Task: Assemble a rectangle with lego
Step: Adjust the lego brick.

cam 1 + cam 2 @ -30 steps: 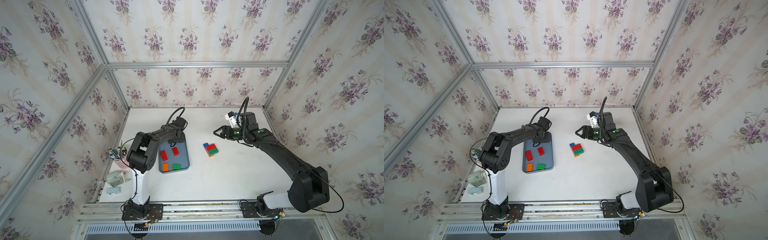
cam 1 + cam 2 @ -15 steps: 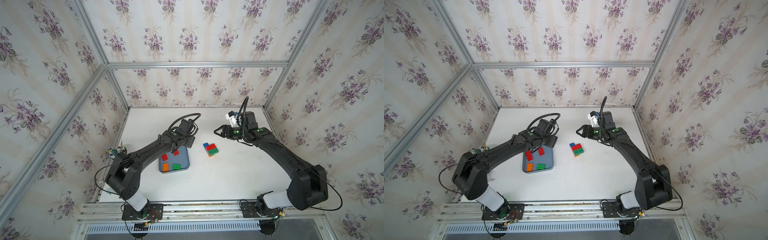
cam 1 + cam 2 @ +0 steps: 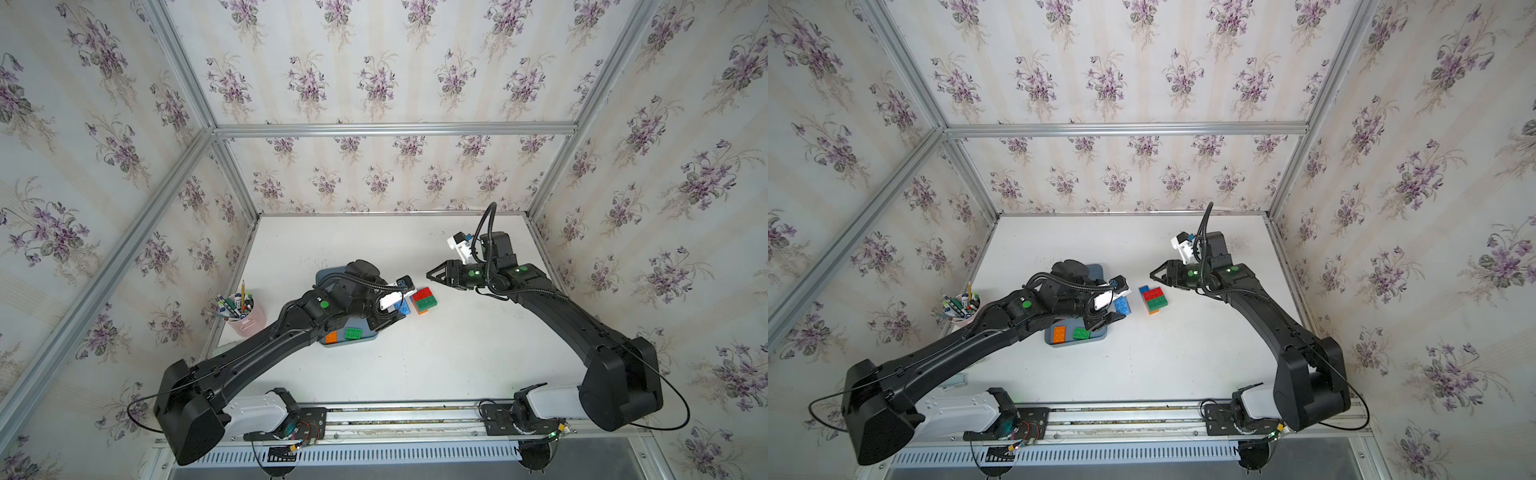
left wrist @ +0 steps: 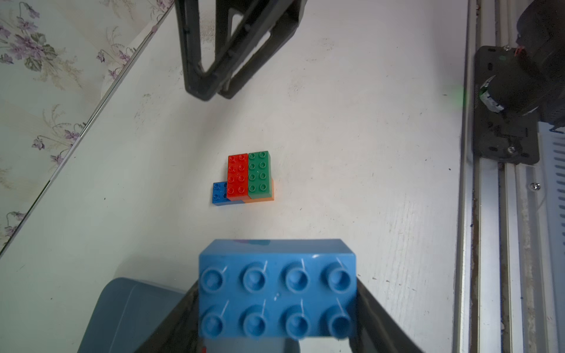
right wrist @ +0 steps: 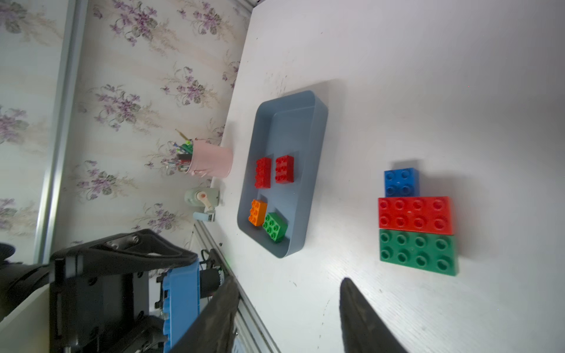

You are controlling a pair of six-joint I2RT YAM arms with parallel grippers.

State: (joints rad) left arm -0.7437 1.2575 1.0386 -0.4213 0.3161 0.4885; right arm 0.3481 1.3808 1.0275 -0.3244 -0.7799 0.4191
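The left tool is closed on a light blue oblong plastic brick. A dark finger presses against each short end, and the eight studs are turned toward the wrist camera. The brick is held up off the white table, above the bare stretch between the blue-grey plastic tray and the build. It is just beside the build but not touching it.

The right tool hangs close to the build on its far side from the robot's base. Its jaws are parted to a middling gap and there is nothing between them.

The build sits on the table between the two tools. On top, a red oblong studded brick and a green oblong studded brick lie long side against long side. A dark blue brick pokes out from under the red one with four studs showing. In the left wrist view an orange brick shows beneath the green one.

Inside the tray, two small red bricks lie side by side. Toward the robot's end, a small orange brick lies just beside a small green oblong brick, which is turned askew to the tray walls.

A pink cup of pens stands at the table's left edge, well apart from the bricks.
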